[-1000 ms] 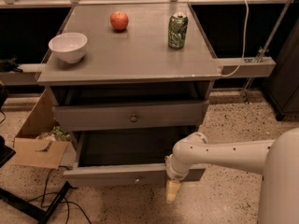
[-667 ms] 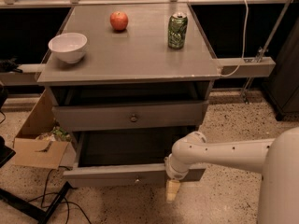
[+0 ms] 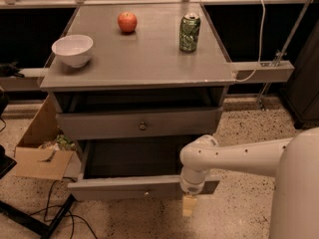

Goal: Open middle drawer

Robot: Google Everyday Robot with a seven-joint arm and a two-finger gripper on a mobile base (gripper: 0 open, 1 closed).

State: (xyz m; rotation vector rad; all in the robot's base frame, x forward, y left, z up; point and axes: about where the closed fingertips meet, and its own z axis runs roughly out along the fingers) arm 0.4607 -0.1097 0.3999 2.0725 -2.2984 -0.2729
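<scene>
Camera view: end effector (image 3: 189,205) hangs before pulled-out bottom drawer (image 3: 144,187), below middle drawer (image 3: 139,124).

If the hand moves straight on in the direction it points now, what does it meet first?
The hand points straight down, in front of the pulled-out lowest drawer. It would probably meet the speckled floor first, though depth is unclear.

Shot from single high vantage, tilted down onto front of grey wooden drawer cabinet (image 3: 144,59), fairly near, over white robot arm (image 3: 239,156) with gripper (image 3: 189,205) low at centre-right.
</scene>
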